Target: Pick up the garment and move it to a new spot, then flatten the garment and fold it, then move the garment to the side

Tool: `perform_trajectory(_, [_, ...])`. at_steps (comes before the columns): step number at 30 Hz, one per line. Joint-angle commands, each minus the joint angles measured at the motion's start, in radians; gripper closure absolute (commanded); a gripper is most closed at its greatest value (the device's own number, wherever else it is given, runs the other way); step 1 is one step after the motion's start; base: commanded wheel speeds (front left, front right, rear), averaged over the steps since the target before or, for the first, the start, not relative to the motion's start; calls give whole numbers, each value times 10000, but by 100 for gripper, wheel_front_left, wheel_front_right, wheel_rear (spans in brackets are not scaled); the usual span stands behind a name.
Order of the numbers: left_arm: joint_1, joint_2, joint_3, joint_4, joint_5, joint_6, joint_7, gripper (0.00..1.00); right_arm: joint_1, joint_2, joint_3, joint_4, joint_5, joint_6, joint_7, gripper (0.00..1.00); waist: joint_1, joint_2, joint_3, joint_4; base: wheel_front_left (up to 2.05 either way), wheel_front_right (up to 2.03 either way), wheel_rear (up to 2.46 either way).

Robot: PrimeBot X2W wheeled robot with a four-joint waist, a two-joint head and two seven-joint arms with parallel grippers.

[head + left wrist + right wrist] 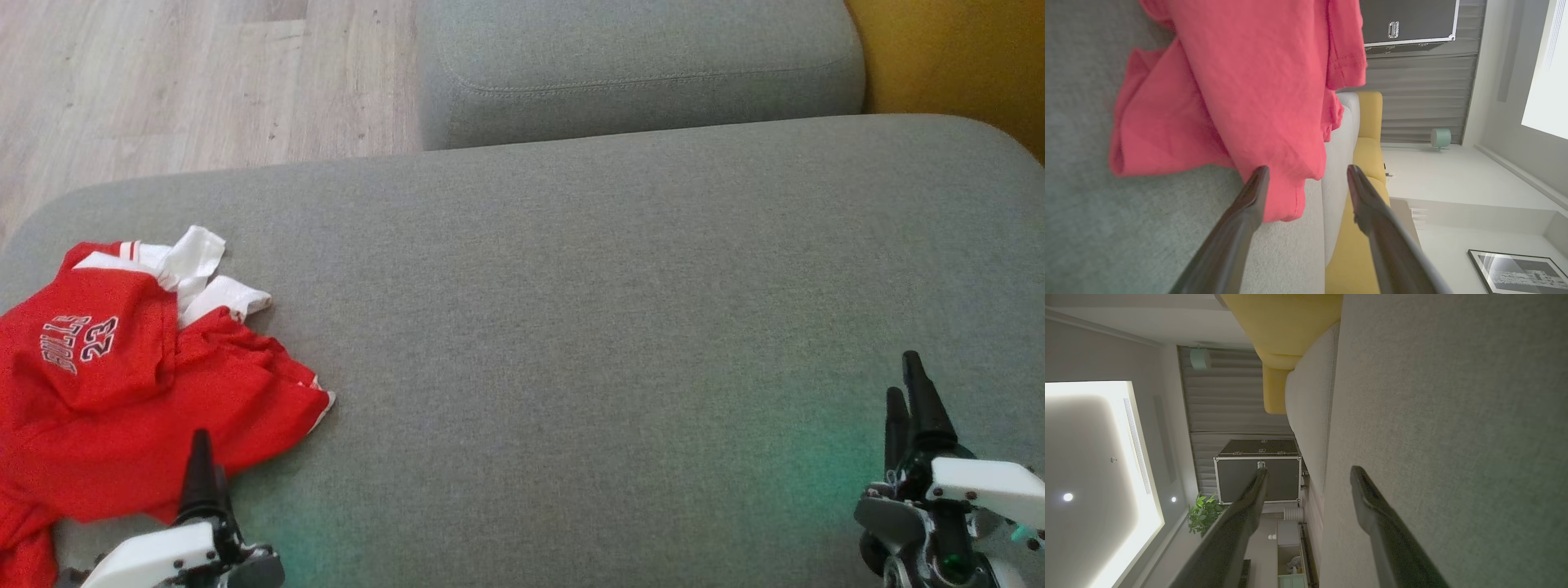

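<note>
Far left: the red garment (122, 392), white-trimmed and lettered 23, lies crumpled on the left end of the grey seat cushion (571, 310), running past my head view's left edge. Lower left: my left gripper (1307, 171), fingers spread and grasping nothing, sits at the garment's near edge; in its wrist view a red fold lies just beyond the tips. Centre: the grey seat cushion, bare. Lower right: my right gripper (903, 374), likewise released, over the seat, well apart from the garment.
</note>
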Motion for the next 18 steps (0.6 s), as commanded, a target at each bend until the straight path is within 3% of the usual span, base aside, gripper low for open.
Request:
perform_trajectory(1, [-314,74,159,-377,257,-12,-116,0,-405,-54,100,-384,-353,-1,-121,0,0,0,-9,-11,0,0,0])
perform_trajectory(18, [-398,92,750,-482,1401,-22,-584,0,-529,-62,120,-802,-2958,-2,-591,0,0,0,-54,-67,0,0,0])
